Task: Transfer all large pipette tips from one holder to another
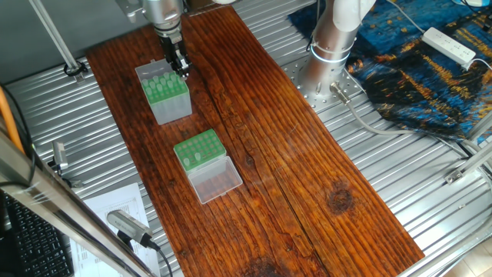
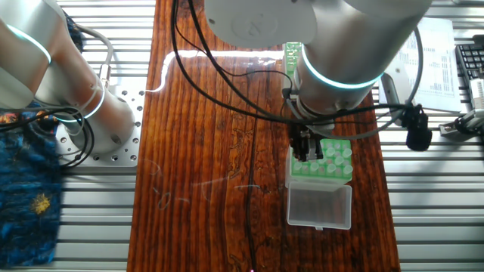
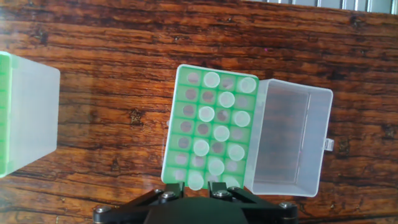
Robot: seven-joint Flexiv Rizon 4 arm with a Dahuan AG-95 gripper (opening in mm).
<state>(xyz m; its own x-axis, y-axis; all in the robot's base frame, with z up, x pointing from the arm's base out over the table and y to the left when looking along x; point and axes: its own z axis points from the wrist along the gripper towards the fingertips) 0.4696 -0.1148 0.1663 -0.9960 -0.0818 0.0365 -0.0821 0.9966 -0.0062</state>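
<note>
Roughly midway is how the task is judged. The wooden counter (image 1: pixel 307 169) carries both boxes along one long edge. The taller grey-sided holder (image 1: pixel 173 108) is set near the end of the counter, and the low green rack (image 3: pixel 173 124) is placed nearer the middle of that edge, well apart from it, with its clear lid (image 3: pixel 286 143) folded open beside it. The claw (image 1: pixel 181 71) is held just over the holder's corner on the inner side of the counter. It is open, though how far cannot be told, and carrying nothing. In the rack, about two large pipette tips (image 3: pixel 221 132) are seated and many holes are bare. More tips (image 2: pixel 333 152) are seen in the holder's top plate, so further transfers are needed.
</note>
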